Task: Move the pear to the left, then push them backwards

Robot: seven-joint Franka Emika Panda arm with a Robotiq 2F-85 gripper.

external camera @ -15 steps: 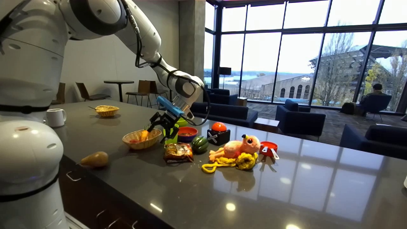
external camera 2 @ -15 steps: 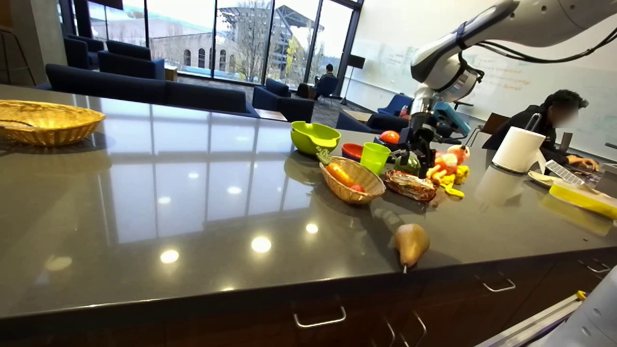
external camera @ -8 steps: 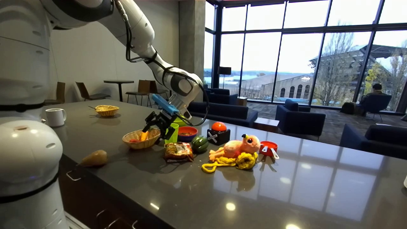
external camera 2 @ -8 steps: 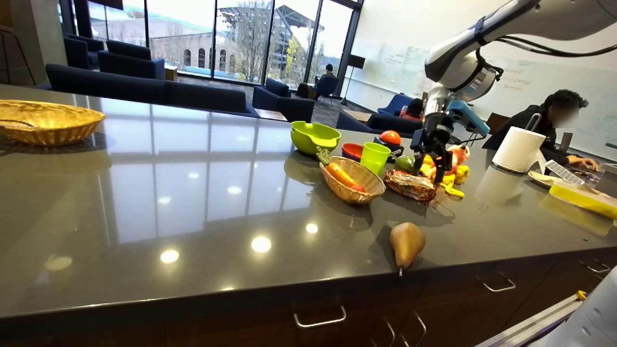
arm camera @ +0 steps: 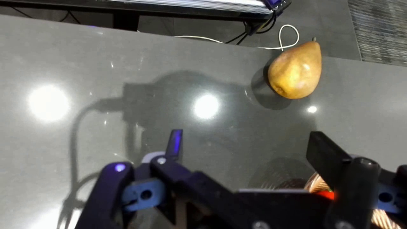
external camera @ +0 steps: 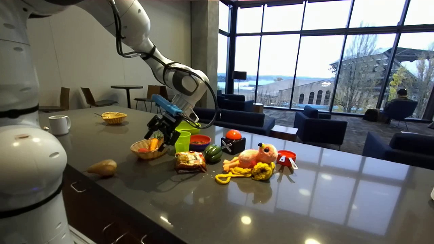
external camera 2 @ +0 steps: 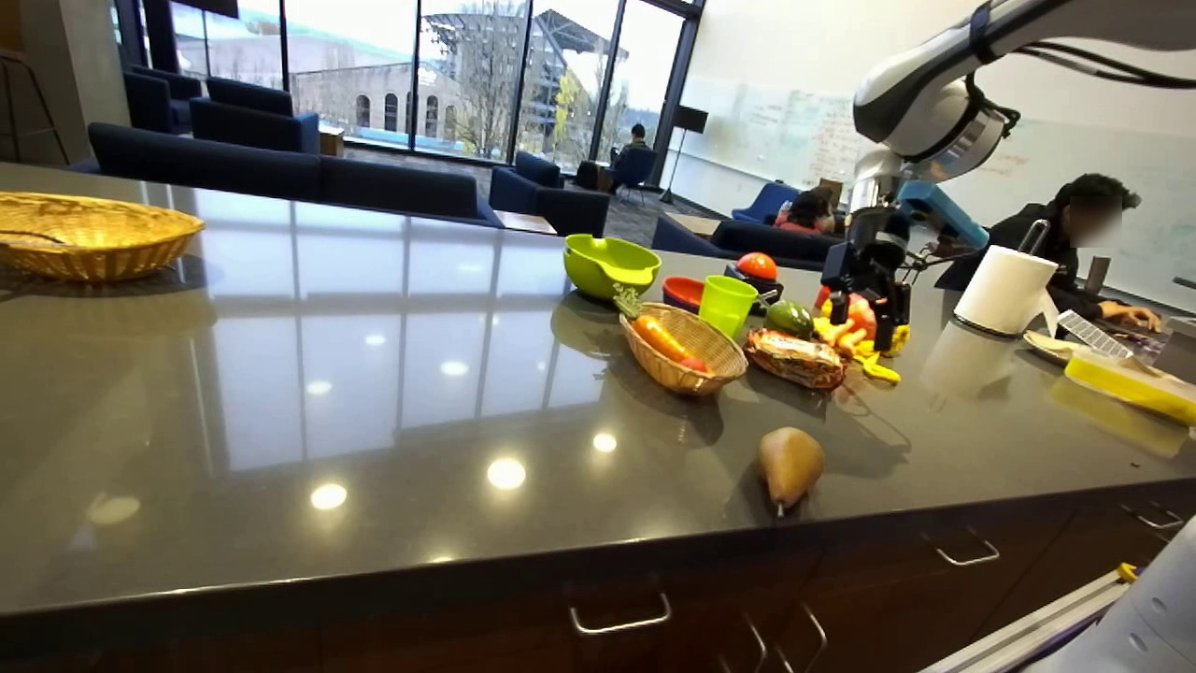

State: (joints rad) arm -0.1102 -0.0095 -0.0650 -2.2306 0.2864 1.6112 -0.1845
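The golden-brown pear lies on its side on the grey counter near its front edge, stem toward that edge. It also shows in an exterior view and at the upper right of the wrist view. My gripper is open, with nothing between its fingers. It hangs above the counter, apart from the pear. In an exterior view the gripper appears in front of the wicker basket. In an exterior view the gripper appears in front of the pink plush toy.
A snack packet, a green cup, a green squash and a green bowl stand near the basket, which holds a carrot. A larger-looking basket and a white mug stand farther off.
My gripper has moved left in one exterior view and right in the other, staying open. The pear has rocked or shifted slightly near the front edge.
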